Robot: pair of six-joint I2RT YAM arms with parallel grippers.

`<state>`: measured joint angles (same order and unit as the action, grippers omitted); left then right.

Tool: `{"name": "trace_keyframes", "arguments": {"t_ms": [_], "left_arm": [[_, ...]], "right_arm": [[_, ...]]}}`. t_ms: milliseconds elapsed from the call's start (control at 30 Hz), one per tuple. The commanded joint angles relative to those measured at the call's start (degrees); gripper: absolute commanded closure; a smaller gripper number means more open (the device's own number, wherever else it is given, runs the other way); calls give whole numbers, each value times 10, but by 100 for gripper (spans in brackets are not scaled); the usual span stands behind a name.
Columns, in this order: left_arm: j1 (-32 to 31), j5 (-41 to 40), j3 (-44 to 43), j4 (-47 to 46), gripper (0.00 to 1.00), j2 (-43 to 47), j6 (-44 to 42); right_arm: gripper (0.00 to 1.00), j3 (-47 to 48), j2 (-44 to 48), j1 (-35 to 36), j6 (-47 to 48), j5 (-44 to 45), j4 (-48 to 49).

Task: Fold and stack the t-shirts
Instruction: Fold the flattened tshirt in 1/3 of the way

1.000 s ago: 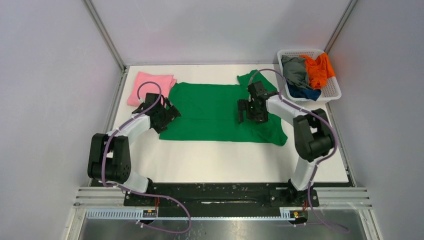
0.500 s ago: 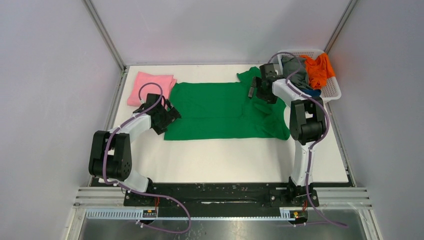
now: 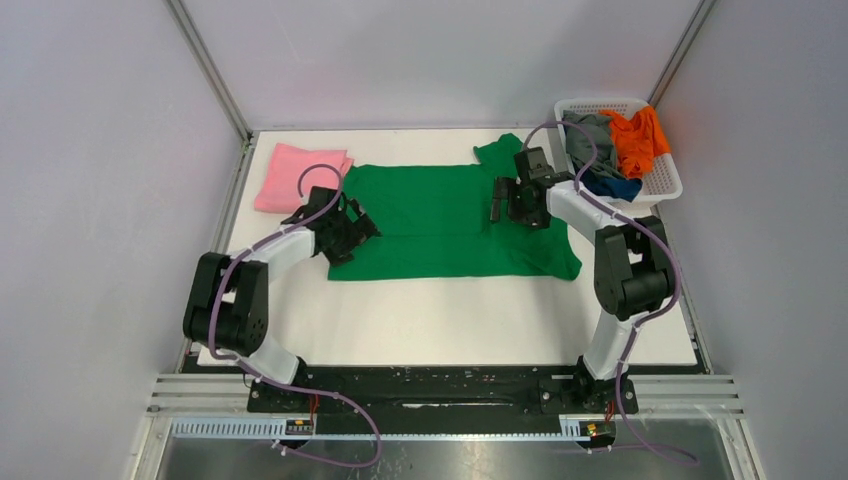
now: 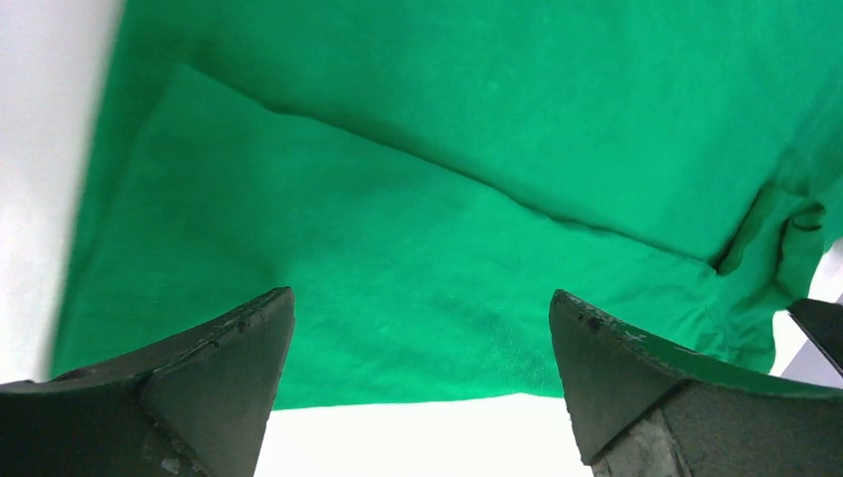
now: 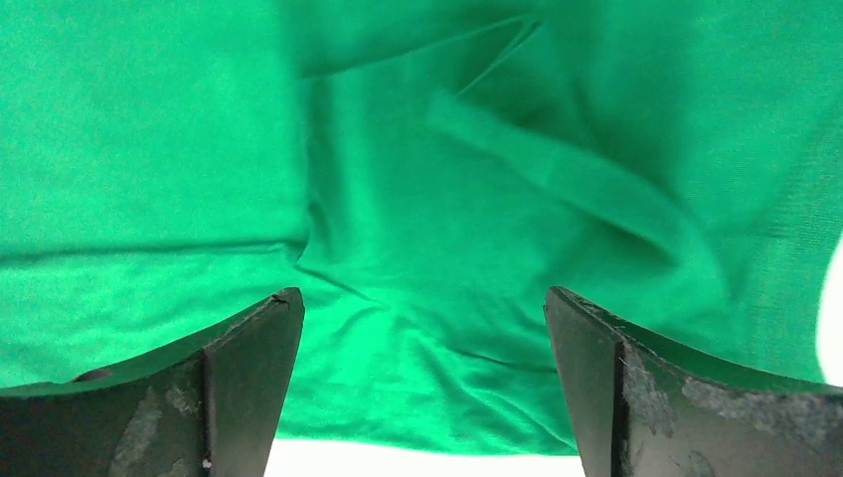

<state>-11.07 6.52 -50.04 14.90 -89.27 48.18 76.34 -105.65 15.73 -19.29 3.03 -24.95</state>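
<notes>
green t-shirt [image 3: 450, 215] lies spread across the far half of the table [image 3: 450, 320], with 1 crease running along its length. left gripper [image 4: 422, 328] is over the shirt's left end, jaws wide apart and holding nothing. right gripper [image 5: 422, 318] is over the rumpled right end, jaws equally wide and empty. pink t-shirt [image 3: 295, 175] lies folded at the far left corner, just beside the green one. 3 more are heaped in the white basket [image 3: 665, 185]: orange t-shirt [image 3: 637, 135], grey t-shirt [image 3: 590, 140] and dark blue t-shirt [image 3: 610, 185].
</notes>
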Motion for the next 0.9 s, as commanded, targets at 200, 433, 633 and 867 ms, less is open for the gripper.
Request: {"name": "trace_keyframes", "arguments": {"t_ms": [200, 433, 633, 867], "left_arm": [[-23, 29, -34, -38, 1, -66, 11], [-18, -18, -25, 1, 1, -57, -9], [-10, -21, -9, 1, 1, -37, -11], [-11, 4, -5, -18, 1, -46, -7]], "right_arm": [[1, 77, -95, -14, -20, -27, -19], [0, 141, -88, -45, -52, 76, -40], [1, 141, -58, -55, -28, 69, -48], [1, 12, 11, 18, 8, 4, -15]]}}
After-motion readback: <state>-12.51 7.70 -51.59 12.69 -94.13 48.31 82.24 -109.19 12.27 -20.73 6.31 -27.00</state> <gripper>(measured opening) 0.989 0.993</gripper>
